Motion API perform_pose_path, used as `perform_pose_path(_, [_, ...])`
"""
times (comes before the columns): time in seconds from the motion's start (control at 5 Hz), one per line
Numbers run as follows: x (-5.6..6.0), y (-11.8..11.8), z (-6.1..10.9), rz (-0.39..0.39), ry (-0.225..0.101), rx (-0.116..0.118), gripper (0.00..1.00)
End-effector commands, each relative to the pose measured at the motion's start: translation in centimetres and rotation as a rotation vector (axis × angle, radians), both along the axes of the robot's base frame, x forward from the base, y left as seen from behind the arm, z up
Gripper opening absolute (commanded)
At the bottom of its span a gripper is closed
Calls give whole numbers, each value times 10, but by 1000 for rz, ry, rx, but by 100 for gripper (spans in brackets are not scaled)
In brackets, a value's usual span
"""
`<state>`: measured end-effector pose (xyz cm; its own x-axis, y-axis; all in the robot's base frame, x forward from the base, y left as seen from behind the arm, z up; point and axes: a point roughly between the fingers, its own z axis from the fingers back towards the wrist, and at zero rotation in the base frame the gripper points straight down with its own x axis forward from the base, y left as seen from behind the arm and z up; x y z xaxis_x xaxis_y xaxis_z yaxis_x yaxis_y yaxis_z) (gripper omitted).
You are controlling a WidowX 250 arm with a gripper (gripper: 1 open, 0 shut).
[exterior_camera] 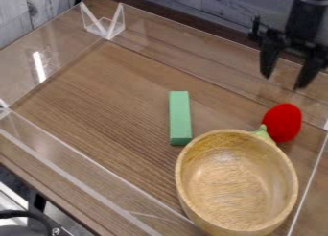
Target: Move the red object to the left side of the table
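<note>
Toy fruit (282, 123), bright red and rounded, with a green stem tip, lay on the dark wood-grain tabletop (103, 101) toward the right side, just beside the upper rim of the round wooden bowl (237, 184) and outside it. The green rectangular block (179, 117) lay well apart from it. From where I stood, the black gripper (289, 75) hung beyond the fruit, its fingers spread and nothing between them; the pads did not touch the fruit.

Handling, as I judged it: the part looked light, probably soft stuffed fabric, and unlikely to break. Its surface seemed matte and felt-like, but a grip on the curved top would likely have slipped or sent it rolling. The recommended hold was across the widest part of the red body, fingers low on opposite flanks, closed with moderate force. The stem tip, narrow and tapered, was a poor grip point. The bowl rim limited clearance on the near side; a finger lowered there could have struck it, so a vertical approach was advisable.
</note>
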<state>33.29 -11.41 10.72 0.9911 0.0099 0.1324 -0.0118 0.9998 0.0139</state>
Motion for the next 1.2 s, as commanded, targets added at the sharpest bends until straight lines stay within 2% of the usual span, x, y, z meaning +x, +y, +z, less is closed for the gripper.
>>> perform_pose_path(0.0, [2,-14,5,6,-28,-25,100])
perform_pose_path(0.2, [3,-18,-9,5,1,-28,100])
perform_pose_path(0.6, [14,-8,-31,13,53,-25,100])
perform_pose_path(0.8, [15,-6,-37,34,53,-27,0])
perform_pose_path(1.0, [15,0,-19,52,3,-35,0])
